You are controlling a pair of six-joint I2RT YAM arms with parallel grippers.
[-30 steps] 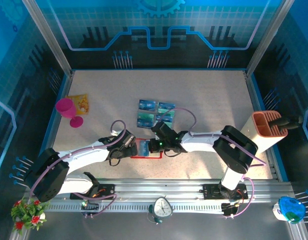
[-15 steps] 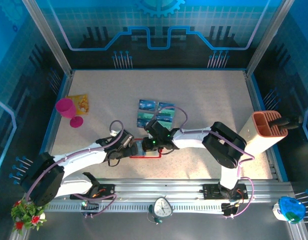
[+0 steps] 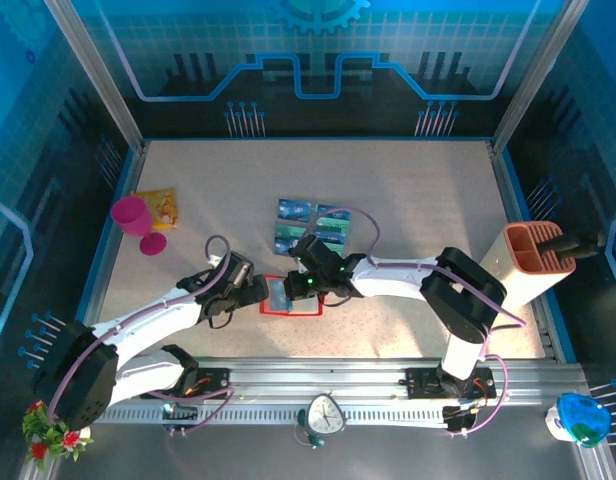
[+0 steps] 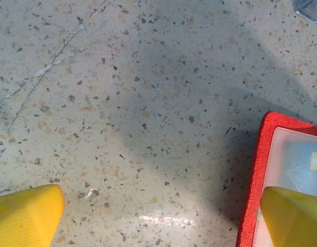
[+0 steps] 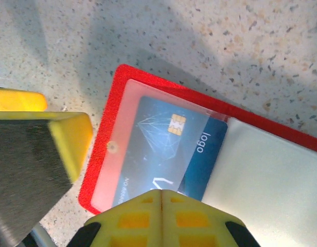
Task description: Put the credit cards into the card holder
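The right gripper point(image 5: 161, 206), jaws together and holding nothing, has travelled leftward across the card holder point(image 5: 148, 82) over the last second. It now sits roughly over the middle of the holder. One credit card point(image 5: 169, 149) lies under the clear pocket in the holder's left half, its darker end still outside the pocket, so insertion appears partial and a further push is probably required. The left gripper point(image 4: 158, 218), jaws wide apart and empty, has drawn back slightly and straddles the holder's left rim. The remaining credit cards point(image 3: 313, 224) lie just beyond the holder, still to be loaded. Whether the right fingertips touch the card cannot be told, though they are in full view. The right arm partly masks the remaining cards, so their count is uncertain.
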